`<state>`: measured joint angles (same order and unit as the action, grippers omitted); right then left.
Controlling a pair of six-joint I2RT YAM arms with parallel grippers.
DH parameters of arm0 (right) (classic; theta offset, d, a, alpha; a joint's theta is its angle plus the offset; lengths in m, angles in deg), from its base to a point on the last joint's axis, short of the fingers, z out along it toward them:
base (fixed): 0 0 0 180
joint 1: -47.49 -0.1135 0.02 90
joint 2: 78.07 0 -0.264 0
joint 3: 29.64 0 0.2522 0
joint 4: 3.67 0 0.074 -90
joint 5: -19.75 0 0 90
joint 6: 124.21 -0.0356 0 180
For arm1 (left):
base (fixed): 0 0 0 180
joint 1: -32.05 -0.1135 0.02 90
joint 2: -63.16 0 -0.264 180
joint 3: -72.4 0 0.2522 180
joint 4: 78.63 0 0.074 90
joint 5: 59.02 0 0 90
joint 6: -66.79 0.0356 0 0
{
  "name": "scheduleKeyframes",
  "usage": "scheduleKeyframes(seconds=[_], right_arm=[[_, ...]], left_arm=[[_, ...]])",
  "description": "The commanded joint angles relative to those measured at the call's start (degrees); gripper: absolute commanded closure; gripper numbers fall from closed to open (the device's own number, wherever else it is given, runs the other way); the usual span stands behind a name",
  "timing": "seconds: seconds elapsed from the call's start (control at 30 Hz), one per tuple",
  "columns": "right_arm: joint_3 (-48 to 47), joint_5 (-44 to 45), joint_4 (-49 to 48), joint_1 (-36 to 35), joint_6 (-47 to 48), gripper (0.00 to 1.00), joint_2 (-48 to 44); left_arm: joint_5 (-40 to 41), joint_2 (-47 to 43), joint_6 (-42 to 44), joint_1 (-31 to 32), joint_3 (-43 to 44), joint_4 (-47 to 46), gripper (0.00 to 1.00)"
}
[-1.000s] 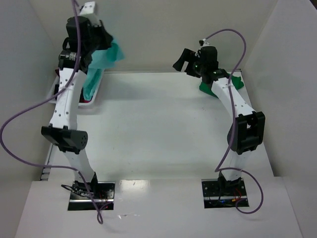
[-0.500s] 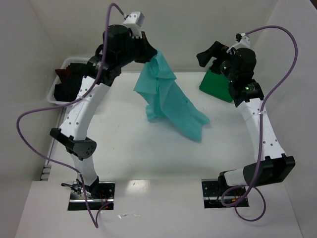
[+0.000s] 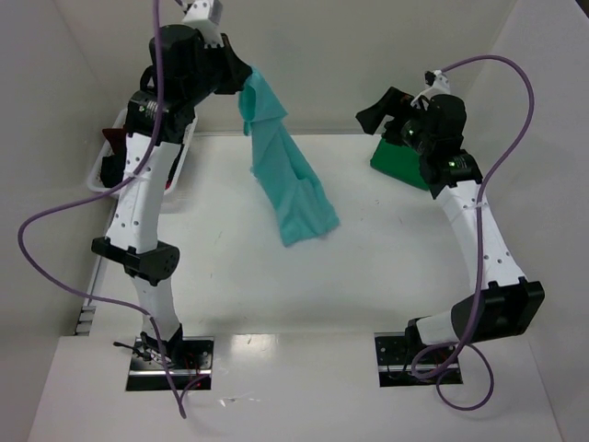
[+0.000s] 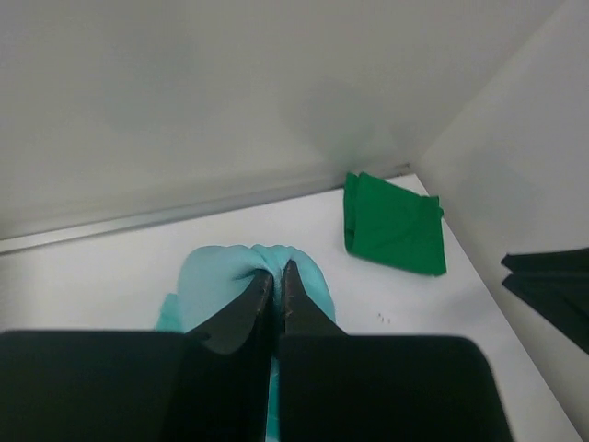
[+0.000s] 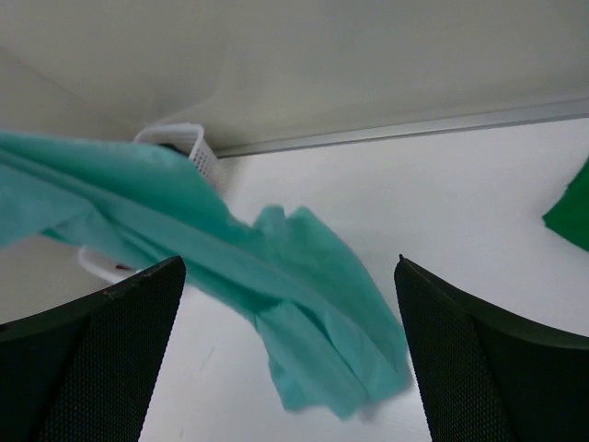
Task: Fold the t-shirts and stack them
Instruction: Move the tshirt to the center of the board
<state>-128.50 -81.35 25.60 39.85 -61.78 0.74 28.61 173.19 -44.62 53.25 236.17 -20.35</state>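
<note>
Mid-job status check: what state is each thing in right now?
Light teal cloth t-shirt: unfolded, hanging from the left claw.
Dark green cloth t-shirt: folded, lying on the table.
White plastic lattice basket: holds dark cloth.
Left claw: shut on the teal t-shirt.
Right claw: open, empty.

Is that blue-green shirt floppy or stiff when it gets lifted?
Probably very floppy: the teal t-shirt droops in long folds from one pinched spot in the left tool. It is likely light too, since that small pinch holds it up. It may bunch up when laid down.
</note>
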Motion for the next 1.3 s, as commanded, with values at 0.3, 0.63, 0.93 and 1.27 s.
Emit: scheduleKeyframes(seconds=[0.3, 0.63, 0.93, 1.27], right_arm=[[-1.0, -6.8, -7.3, -11.2, 3.9, 0.00, 4.0], [2.0, 13.1, 0.1, -0.5, 2.9, 0.00, -8.3], [1.3, 15.6, 3.0, 2.5, 3.9, 0.00, -7.2], [6.6, 4.3, 1.9, 2.5, 4.5, 0.00, -2.6]], left_arm=[[-5.5, 5.9, -0.9, -1.9, 3.6, -1.3, 0.99], [-22.1, 13.6, 3.7, 10.7, -0.2, 4.5, 0.99], [-16.7, 12.7, 7.6, 19.2, -7.8, 9.7, 0.00], [3.5, 2.0, -0.5, 5.0, -28.1, -4.3, 0.00]])
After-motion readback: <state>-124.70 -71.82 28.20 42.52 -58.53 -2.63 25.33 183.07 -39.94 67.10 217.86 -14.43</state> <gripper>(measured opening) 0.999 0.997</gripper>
